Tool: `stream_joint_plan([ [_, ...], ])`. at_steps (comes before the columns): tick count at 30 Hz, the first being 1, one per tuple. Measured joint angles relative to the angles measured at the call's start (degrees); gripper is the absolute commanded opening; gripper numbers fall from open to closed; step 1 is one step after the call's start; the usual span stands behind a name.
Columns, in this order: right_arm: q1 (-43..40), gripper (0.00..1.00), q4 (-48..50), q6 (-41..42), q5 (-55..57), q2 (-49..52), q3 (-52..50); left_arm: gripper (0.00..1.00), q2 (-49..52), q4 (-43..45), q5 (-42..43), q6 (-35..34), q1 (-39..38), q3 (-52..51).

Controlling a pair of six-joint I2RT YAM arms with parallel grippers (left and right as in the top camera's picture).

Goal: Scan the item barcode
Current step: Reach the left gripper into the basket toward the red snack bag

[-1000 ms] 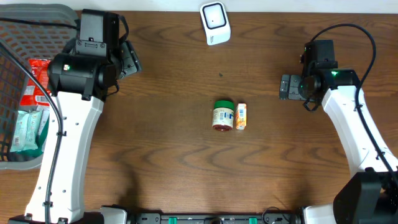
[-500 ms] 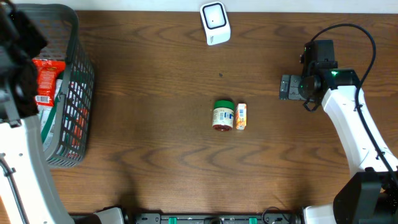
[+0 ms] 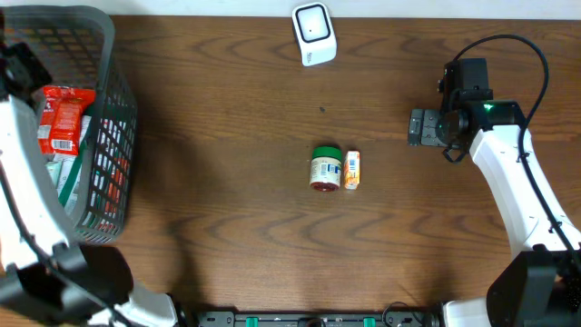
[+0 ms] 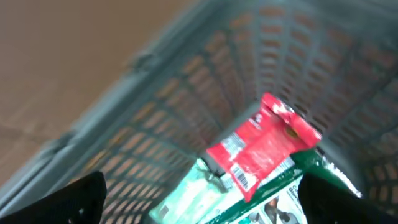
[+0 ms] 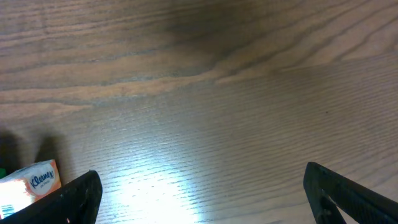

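1 grn-lid jar [image 3: 326,169], 1 orange pkt [image 3: 352,170], 1 scanner [image 3: 313,34], 1 basket [image 3: 116,136]

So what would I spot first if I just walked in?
Probably the grey basket on the left, with a bright red packet inside. Then the green-lidded jar and small orange box side by side mid-table, and the white scanner at the far edge.

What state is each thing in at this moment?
Left tool: open, empty, over basket.
Right tool: open, empty, above table.
Jar: on its side, untouched.
Box: lying flat beside jar.
Red packet: in basket.
Scanner: on table, untouched.
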Motion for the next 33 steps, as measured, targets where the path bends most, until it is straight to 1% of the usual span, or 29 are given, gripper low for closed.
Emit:
stream_joint_plan([
  [5, 0.0, 0.99, 0.0, 0.0, 0.0, 0.0, 0.0, 0.98, 7.56, 1.36, 6.71, 7.1, 1.22, -0.15],
  [13, 0.0, 0.99, 0.0, 0.0, 0.0, 0.0, 0.0, 0.99, 16.61, 2.16, 15.28, 12.57, 5.2, -0.48],
  [16, 0.0, 0.99, 0.02, 0.0, 0.0, 0.0, 0.0, 0.9, 19.67, 2.86, 17.51, 13.6, 5.92, -0.48],
  [18, 0.0, 0.99, 0.0, 0.0, 0.0, 0.0, 0.0, 0.75, 21.84, 2.89, 18.49, 14.56, 6.08, -0.5],
  [19, 0.0, 0.99, 0.0, 0.0, 0.0, 0.0, 0.0, 0.72, 22.82, 2.89, 18.95, 15.06, 6.05, -0.5],
  [24, 0.0, 0.99, 0.0, 0.0, 0.0, 0.0, 0.0, 0.71, 26.12, 2.84, 20.55, 15.37, 6.05, -0.5],
  [33, 0.0, 0.99, 0.0, 0.0, 0.0, 0.0, 0.0, 0.69, 26.69, 2.84, 23.67, 15.37, 6.05, -0.52],
])
